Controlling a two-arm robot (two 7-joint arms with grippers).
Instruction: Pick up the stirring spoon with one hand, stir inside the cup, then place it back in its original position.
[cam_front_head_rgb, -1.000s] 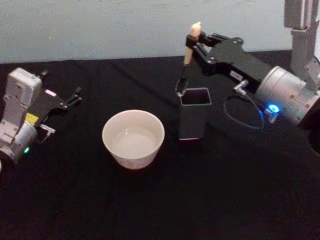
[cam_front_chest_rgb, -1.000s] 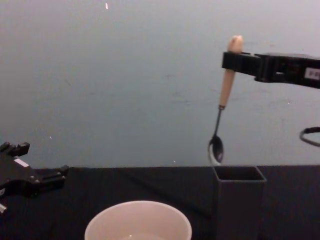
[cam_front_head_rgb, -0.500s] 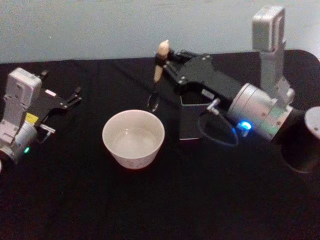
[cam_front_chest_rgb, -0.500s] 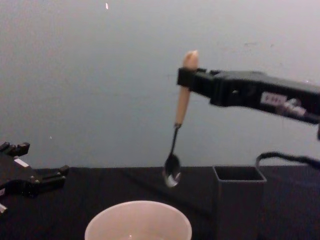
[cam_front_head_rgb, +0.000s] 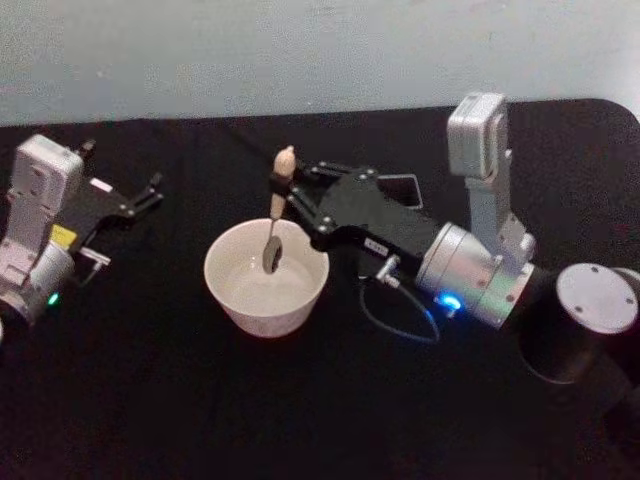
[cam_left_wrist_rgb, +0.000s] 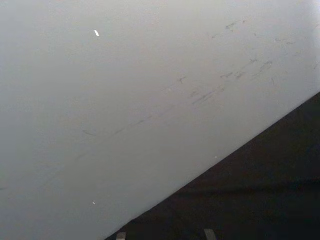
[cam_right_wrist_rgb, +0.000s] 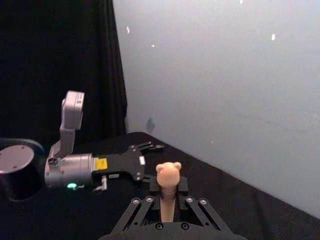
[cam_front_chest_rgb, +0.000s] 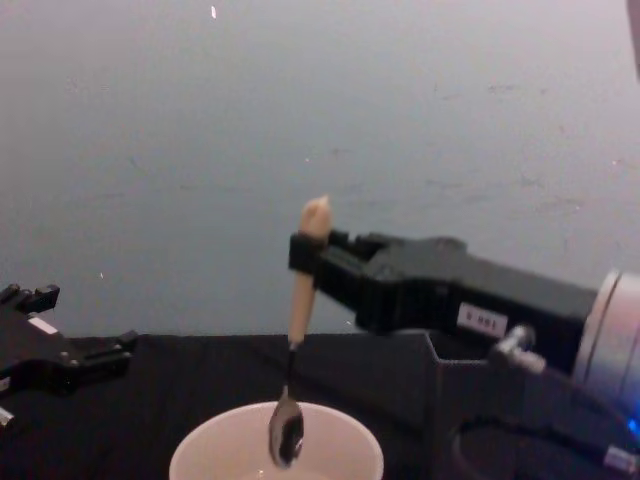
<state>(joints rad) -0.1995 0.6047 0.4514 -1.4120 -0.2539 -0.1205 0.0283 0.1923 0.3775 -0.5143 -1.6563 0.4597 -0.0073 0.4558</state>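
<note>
Right gripper (cam_front_head_rgb: 286, 192) pinches the stirring spoon (cam_front_head_rgb: 276, 216) by its handle, bowl hanging in the mouth of the cup (cam_front_head_rgb: 232, 298). I judge pickup done. Stirring is left, then return to the holder (cam_front_head_rgb: 404, 184), 2 o'clock of the cup. Left gripper (cam_front_head_rgb: 140, 198) idles spread, 9 o'clock.

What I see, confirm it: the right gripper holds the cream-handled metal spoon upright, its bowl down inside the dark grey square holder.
The right gripper holds the cream-handled metal spoon upright, but the head view shows its bowl down inside the wide cream-white round cup, not the grey holder.
</note>
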